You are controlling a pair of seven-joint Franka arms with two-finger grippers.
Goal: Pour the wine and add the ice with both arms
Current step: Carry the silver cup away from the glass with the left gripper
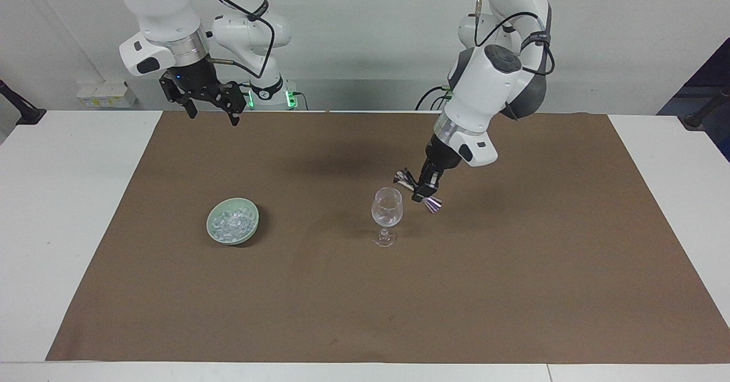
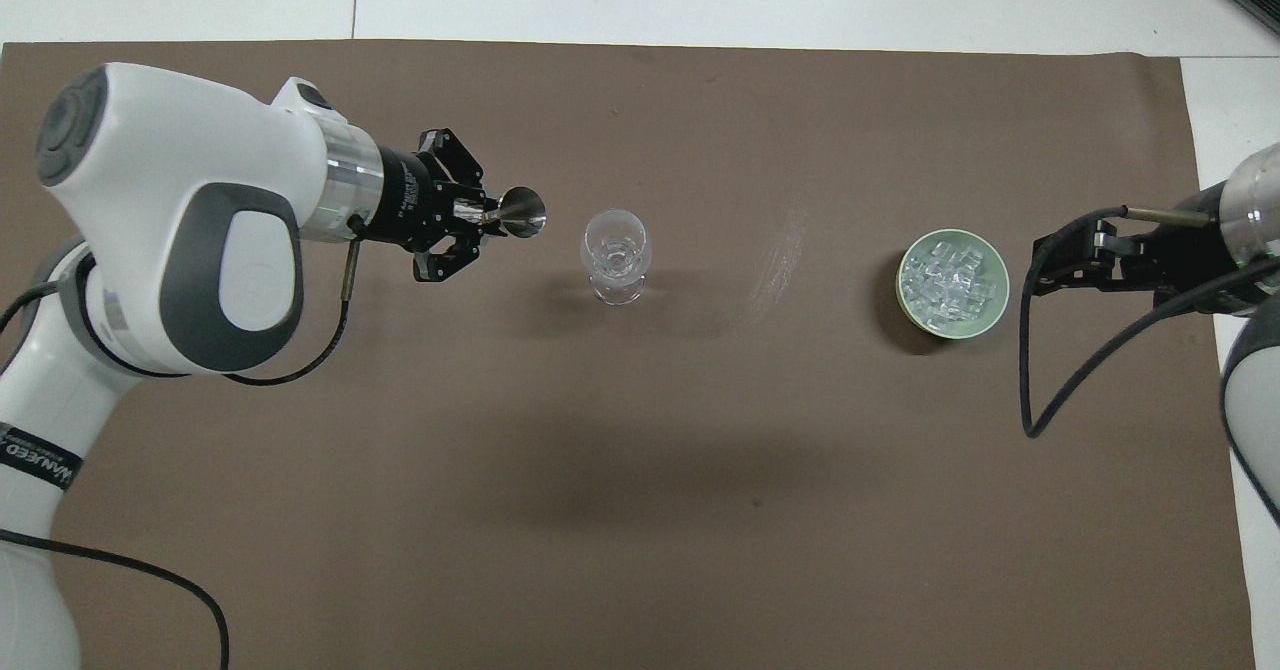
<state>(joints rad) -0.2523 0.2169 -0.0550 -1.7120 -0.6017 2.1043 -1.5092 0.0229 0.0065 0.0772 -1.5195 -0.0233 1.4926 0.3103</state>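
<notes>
wine glass [image 1: 386,215] mid-mat, bowl [image 1: 232,228] well apart

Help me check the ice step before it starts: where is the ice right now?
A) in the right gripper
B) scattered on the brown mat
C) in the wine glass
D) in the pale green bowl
D: the ice lies heaped inside the pale green bowl, toward the right arm's end of the table, and the open right gripper holds nothing.
</notes>
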